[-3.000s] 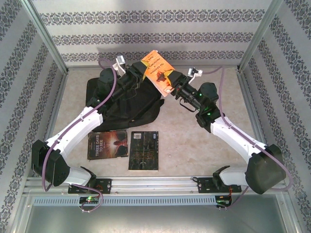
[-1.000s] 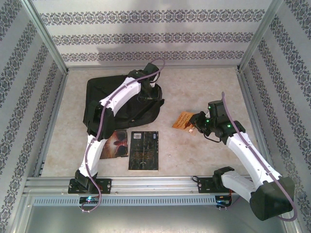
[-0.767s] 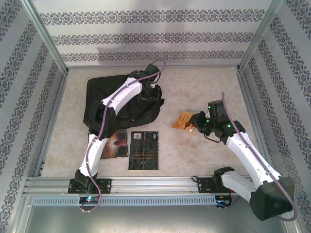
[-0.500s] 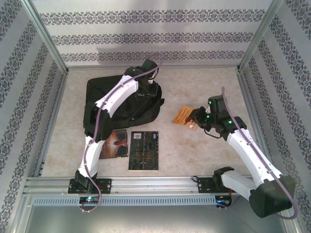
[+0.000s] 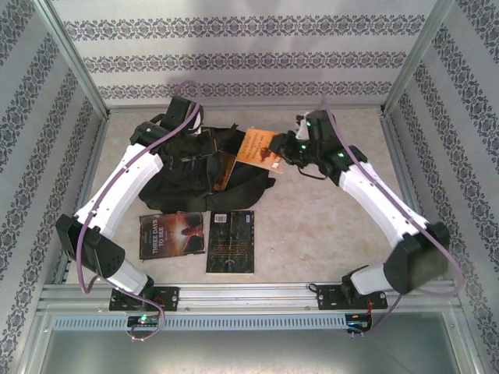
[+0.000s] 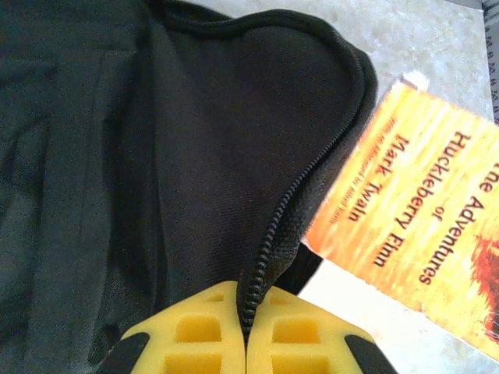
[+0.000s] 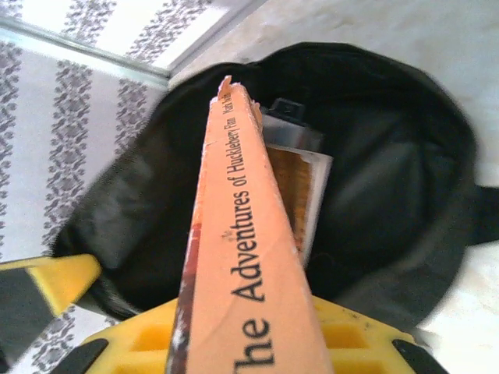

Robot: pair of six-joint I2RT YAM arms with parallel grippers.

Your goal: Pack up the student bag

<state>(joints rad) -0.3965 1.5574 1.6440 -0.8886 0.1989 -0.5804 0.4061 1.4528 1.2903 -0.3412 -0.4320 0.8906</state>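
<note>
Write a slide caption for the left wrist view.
Left jaws shut on the zippered edge of the black bag, orange Huckleberry Finn book just beyond.

The bag (image 5: 195,183) is black. The book (image 5: 260,146) in the right gripper (image 7: 249,351) is orange with dark lettering. Pads (image 6: 195,331) are yellow on both grippers. By the left gripper (image 6: 245,327), the table (image 6: 437,43) is mottled beige. Walls (image 5: 234,54): white, dark floral stripes.
</note>
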